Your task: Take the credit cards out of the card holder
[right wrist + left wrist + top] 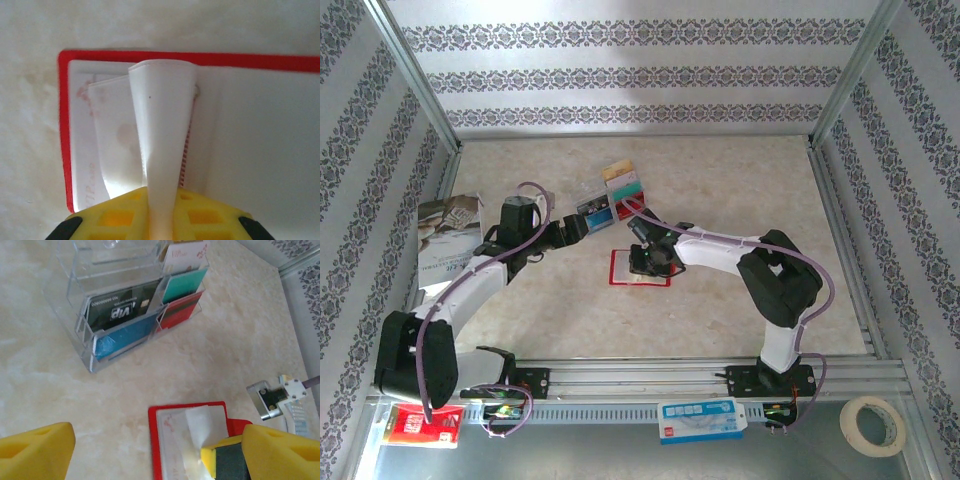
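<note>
The card holder (620, 270) lies open on the table, a red bifold with a pale clear-pocket inside (175, 440) (80, 125). My right gripper (642, 258) (162, 200) is shut on one pale pocket leaf (160, 115) and holds it up off the holder. My left gripper (575, 228) (150, 445) hovers open just left of the holder, touching nothing. Several credit cards stand in a clear rack (610, 195): a grey one (120, 307), blue (122, 335), teal (182, 285) and red (175, 315).
A printed magazine (445, 235) lies at the far left. On the near rail sit a red-and-white packet (420, 425), a blue-and-white packet (700, 418) and a tape roll (873, 422). Patterned walls enclose the table on three sides.
</note>
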`<state>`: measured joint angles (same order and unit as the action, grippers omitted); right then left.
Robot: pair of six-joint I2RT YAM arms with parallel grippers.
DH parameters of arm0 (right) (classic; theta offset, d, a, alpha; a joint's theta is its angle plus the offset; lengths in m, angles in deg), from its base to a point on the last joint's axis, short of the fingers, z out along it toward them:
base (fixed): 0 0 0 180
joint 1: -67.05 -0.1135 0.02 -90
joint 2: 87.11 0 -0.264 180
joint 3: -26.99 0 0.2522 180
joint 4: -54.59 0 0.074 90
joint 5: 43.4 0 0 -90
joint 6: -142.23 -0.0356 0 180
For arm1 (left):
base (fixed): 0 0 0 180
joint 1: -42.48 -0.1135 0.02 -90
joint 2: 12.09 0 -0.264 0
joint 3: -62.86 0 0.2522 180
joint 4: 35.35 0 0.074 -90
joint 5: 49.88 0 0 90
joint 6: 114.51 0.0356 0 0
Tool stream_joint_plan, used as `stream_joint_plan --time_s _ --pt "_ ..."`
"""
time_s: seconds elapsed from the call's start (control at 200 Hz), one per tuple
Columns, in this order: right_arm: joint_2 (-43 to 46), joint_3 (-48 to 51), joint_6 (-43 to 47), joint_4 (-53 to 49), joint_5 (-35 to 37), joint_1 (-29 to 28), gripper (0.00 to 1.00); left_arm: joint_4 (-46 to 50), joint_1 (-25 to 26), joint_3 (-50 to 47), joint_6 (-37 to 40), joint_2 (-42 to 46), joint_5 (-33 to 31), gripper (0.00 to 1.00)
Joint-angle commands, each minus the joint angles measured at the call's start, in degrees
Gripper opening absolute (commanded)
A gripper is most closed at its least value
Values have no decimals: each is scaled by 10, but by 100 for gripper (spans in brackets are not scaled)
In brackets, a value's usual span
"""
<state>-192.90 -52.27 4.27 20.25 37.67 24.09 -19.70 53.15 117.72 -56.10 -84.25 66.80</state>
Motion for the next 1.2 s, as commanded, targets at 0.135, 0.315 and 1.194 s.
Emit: stream_joint_plan --time_s 0.135,0.315,1.194 --pt "9 13 -26 47 -34 7 16 -83 39 -30 -102 -59 68 71" --pt "0 20 -12 53 -42 12 16 -116 90 -30 -138 -111 72 62" --pt "10 31 9 44 -24 19 26 -126 143 -20 -208 -250 28 29"
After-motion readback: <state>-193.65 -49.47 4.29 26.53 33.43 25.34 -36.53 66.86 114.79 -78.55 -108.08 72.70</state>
